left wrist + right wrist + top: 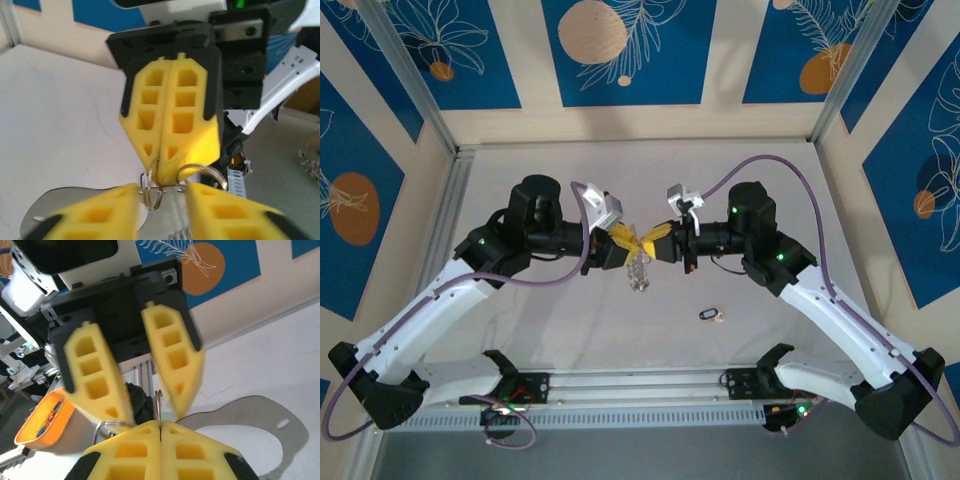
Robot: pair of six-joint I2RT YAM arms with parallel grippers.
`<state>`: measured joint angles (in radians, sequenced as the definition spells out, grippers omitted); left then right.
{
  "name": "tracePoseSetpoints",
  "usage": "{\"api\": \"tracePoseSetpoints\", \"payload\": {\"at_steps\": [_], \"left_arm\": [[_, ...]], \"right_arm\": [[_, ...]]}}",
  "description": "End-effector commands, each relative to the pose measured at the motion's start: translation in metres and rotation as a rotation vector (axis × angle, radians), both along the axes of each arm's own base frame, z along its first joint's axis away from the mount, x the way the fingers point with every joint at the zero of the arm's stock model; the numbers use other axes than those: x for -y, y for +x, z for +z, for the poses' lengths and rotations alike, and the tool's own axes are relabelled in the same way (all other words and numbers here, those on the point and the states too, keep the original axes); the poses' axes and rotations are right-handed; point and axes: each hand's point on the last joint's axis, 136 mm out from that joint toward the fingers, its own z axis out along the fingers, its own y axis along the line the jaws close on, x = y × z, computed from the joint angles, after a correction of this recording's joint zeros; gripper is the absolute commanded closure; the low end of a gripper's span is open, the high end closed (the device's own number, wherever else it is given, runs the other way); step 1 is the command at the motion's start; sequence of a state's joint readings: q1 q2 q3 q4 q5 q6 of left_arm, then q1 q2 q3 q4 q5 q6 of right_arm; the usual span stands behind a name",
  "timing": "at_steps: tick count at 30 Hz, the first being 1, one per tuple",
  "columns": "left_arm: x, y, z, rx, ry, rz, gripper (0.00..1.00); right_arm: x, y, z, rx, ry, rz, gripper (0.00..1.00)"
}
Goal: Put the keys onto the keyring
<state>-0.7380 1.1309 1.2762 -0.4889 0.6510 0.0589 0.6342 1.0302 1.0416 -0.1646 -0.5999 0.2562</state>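
Right tool [656,243]: its two fingers are pressed flat together and pinch the thin wire of the keyring [638,270] at their tips.
Left tool [627,240]: narrowly parted, with its tips on either side of the right tool's tips and the wire running between them. I cannot tell whether a pad touches the wire.
Fingers [172,115]: four in all, two on each tool. They are matt yellow wedges cut through with square and triangular cells, seated in black holders.
Keyring: one, of thin grey metal wire in round loops. A bunch of tiny silvery pieces hangs under the meeting tips, above the desk [540,325].
Keys [708,314]: one small dark oval loop with one whitish tag. It lies flat on the desk, nearer the arm bases than the tools and to their right, well apart from both.
Desk: pale, smooth and matt.
Edges: one ribbed aluminium rail [640,385] runs along the near side, and metal frame posts stand at the corners.
Open room: bare desk lies behind the tools as far as the back wall, and also left of the keys.
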Motion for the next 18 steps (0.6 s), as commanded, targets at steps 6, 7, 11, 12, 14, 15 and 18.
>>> {"api": "tracePoseSetpoints", "payload": {"at_steps": [6, 7, 11, 12, 14, 15, 18], "left_arm": [[-0.023, 0.003, -0.002, 0.051, 0.103, 0.105, 0.50], [-0.026, 0.004, -0.004, 0.054, 0.119, 0.115, 0.50], [-0.025, 0.006, 0.001, 0.069, 0.122, 0.113, 0.51], [-0.023, 0.006, 0.004, 0.071, 0.114, 0.106, 0.52], [-0.019, 0.004, 0.011, 0.079, 0.090, 0.084, 0.55], [-0.018, 0.003, 0.014, 0.080, 0.080, 0.076, 0.55], [-0.013, 0.004, 0.015, 0.078, 0.071, 0.055, 0.57]], "right_arm": [[0.016, 0.007, 0.004, 0.138, -0.166, -0.128, 1.00], [0.017, 0.007, 0.002, 0.145, -0.185, -0.134, 1.00], [0.013, 0.008, -0.003, 0.186, -0.253, -0.160, 1.00], [0.011, 0.009, -0.006, 0.197, -0.275, -0.170, 1.00], [0.009, 0.012, -0.008, 0.226, -0.316, -0.197, 1.00], [0.009, 0.014, -0.009, 0.233, -0.331, -0.209, 1.00], [0.006, 0.016, -0.010, 0.254, -0.362, -0.230, 1.00]]}}
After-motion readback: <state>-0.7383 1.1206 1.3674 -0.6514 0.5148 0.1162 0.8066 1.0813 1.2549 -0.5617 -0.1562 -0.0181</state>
